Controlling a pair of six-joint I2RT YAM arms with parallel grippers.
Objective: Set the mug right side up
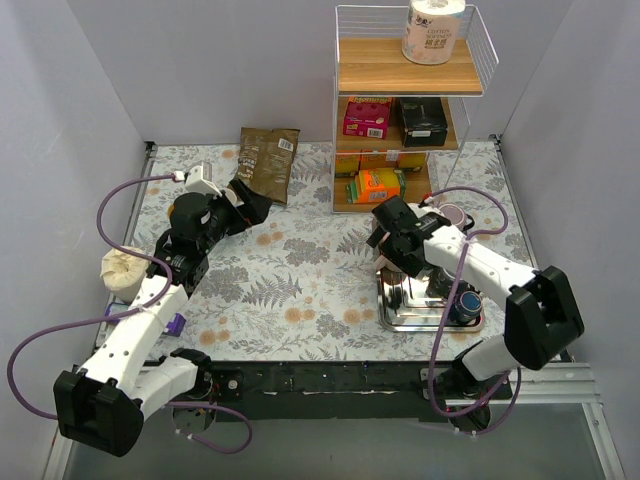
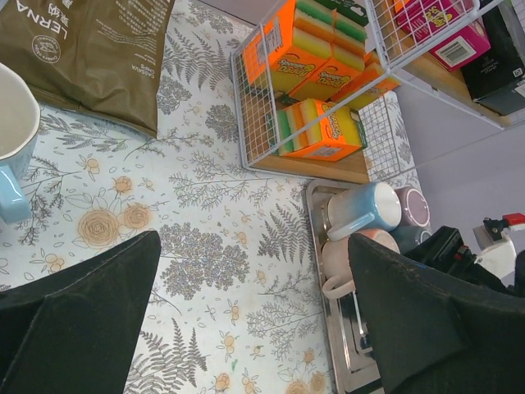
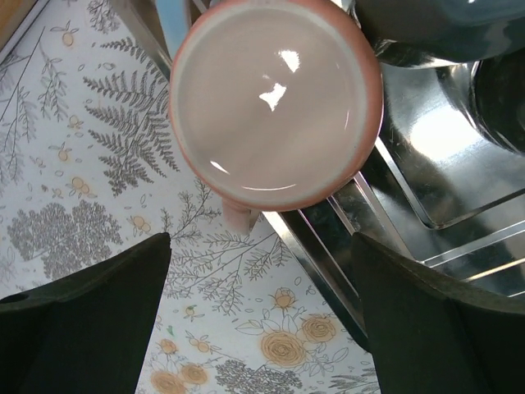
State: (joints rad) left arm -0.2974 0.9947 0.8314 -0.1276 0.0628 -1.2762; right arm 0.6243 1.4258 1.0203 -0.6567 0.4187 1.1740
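Observation:
A pink mug (image 3: 275, 98) stands upside down, flat base up, at the left side of the steel tray (image 3: 459, 205), its handle (image 3: 237, 216) hanging over the tray's rim. It also shows in the left wrist view (image 2: 340, 258). My right gripper (image 3: 261, 271) hovers just above and beside it, open and empty; in the top view (image 1: 388, 240) it hides the mug. My left gripper (image 2: 254, 246) is open and empty above the floral mat, near the brown bag (image 1: 268, 160) in the top view (image 1: 252, 210).
The tray (image 1: 400, 310) also holds a light blue mug (image 2: 365, 209), a purple mug (image 2: 413, 205) and a dark blue mug (image 1: 468, 301). A wire rack (image 1: 400, 130) with boxes stands behind it. Another blue-and-white mug (image 2: 12, 139) sits by the left gripper.

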